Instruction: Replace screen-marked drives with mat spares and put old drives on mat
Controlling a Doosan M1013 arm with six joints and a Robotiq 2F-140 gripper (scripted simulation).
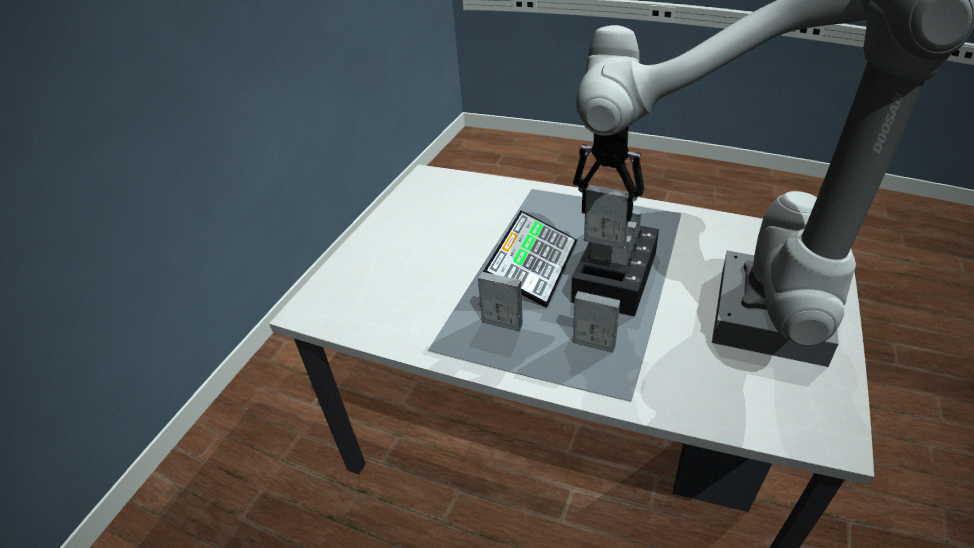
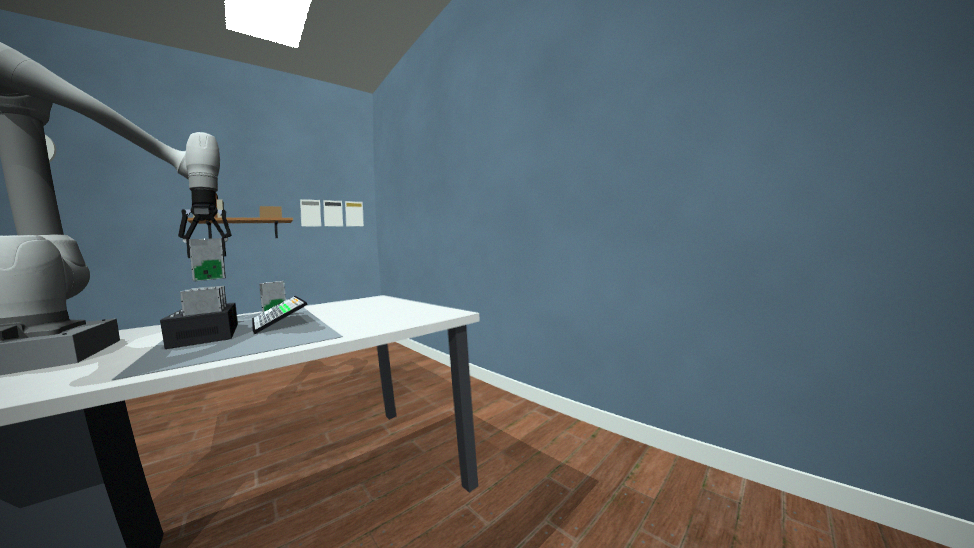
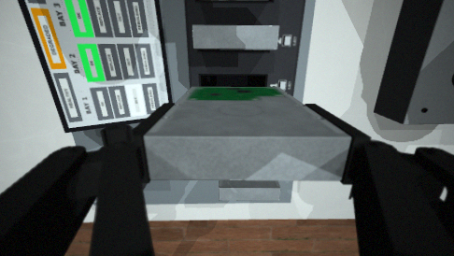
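My gripper is shut on a grey drive. It holds the drive upright above the black dock, green board at the lower end. The dock stands flat on the grey mat. Its nearest bay is empty. Other drives sit in bays behind it. Two more drives stand on the mat, one by the screen, one in front of the dock. The screen shows green cells for bays 2 and 3 and an orange cell.
The white table carries the mat and the robot's dark base to the right of the dock. A wall shelf hangs far behind.
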